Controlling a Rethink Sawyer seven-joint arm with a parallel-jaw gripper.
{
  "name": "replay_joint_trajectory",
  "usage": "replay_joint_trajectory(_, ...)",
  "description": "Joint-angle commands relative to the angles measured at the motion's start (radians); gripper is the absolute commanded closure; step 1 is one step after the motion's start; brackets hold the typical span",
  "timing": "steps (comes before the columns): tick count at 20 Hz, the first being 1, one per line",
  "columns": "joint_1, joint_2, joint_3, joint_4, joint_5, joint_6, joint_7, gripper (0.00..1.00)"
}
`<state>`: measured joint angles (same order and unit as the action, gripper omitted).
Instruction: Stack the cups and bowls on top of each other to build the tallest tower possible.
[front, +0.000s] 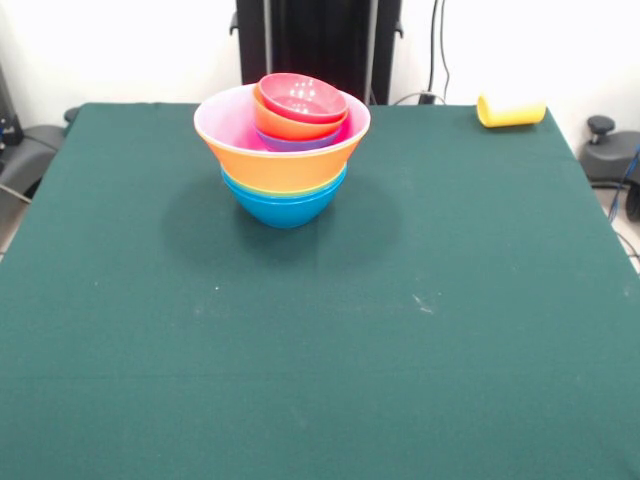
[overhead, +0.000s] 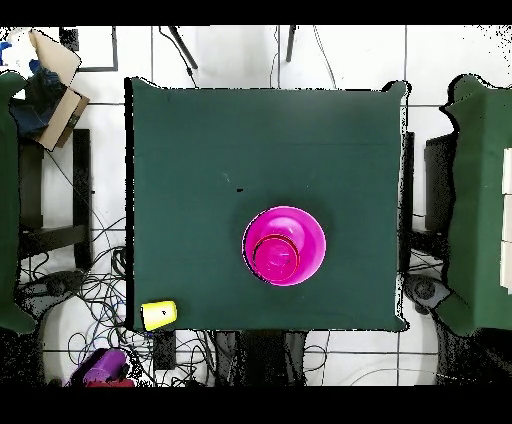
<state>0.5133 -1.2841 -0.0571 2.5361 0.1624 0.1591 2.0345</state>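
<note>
Tower (front: 283, 150) of glossy round nested bowls stands upright on matte green cloth; the hand is visible only from overhead.

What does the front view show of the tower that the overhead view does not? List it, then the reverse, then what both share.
Front only: the tower's side layers, with blue bowls at the base under the wide orange bowl. Overhead only: the purple gripper off the table's corner. Both: the pink bowl's rim, the small crimson bowl on top, and the yellow cup lying on its side near a table corner. No end effector shows in the front view.
</note>
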Motion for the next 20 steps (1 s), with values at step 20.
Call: replay_joint_trajectory(20,-0.024,0.232,0.076,0.208,-0.018,-0.299,0.393,1.00)
